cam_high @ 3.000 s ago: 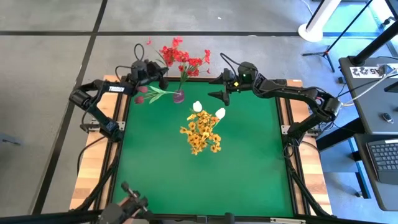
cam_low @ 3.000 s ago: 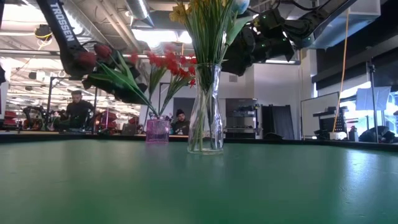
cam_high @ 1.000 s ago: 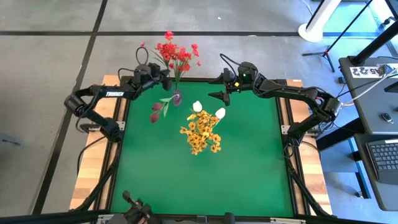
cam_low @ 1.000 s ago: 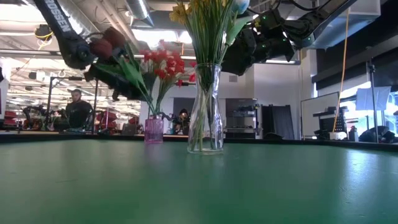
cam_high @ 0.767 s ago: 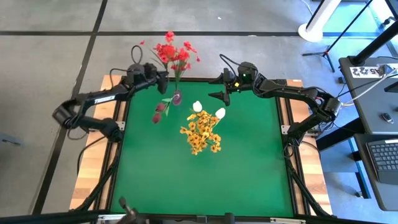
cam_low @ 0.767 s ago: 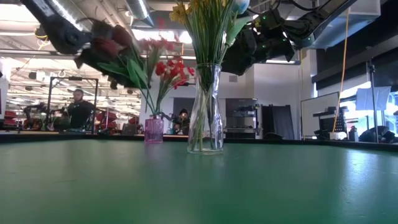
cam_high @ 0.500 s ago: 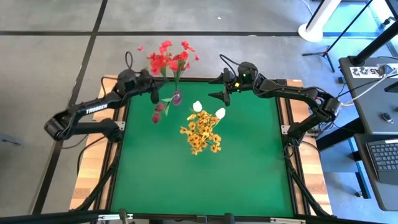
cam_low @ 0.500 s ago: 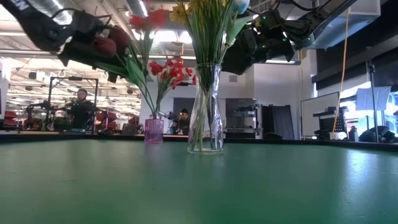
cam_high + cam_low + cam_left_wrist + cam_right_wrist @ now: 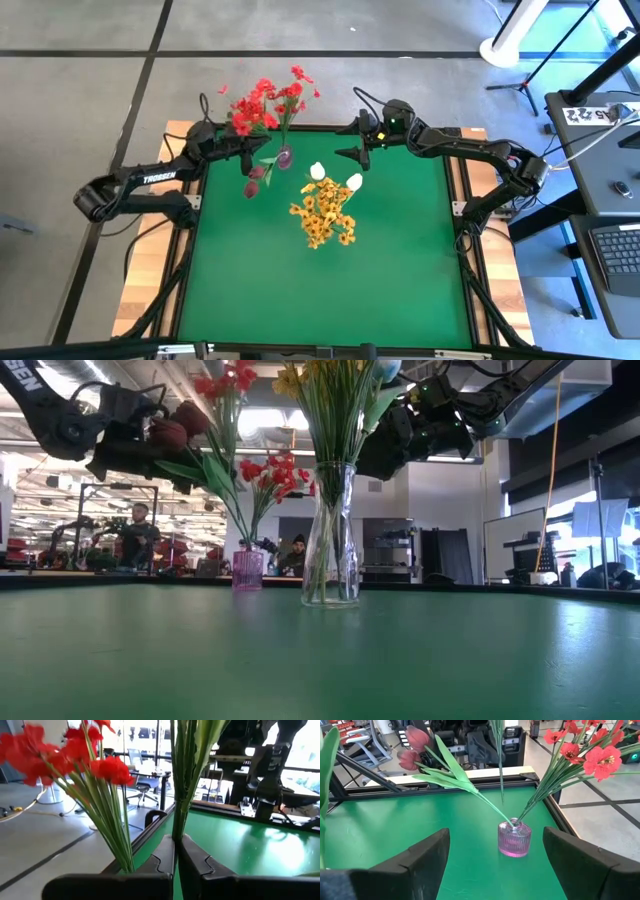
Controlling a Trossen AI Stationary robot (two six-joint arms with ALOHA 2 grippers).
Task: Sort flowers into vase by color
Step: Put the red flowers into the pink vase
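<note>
Green table (image 9: pixel 320 280), two vases near far edge. Tall clear glass vase (image 9: pixel 331 540) mid-table: yellow-orange sprays (image 9: pixel 322 215) plus white buds (image 9: pixel 317 171), tops cut off in low view. Small pink vase (image 9: pixel 514 839) near far-left corner: red blossom sprays (image 9: pixel 285 95) fanning out past table edge, plus pinkish tulip stem (image 9: pixel 420 742) leaning over. Left gripper (image 9: pixel 176 855) beside pink vase, jaws pinched tight on green stem (image 9: pixel 184 780); its bloom out of wrist view. Right gripper (image 9: pixel 352 152) hovering near far edge, jaws spread wide, empty.
</note>
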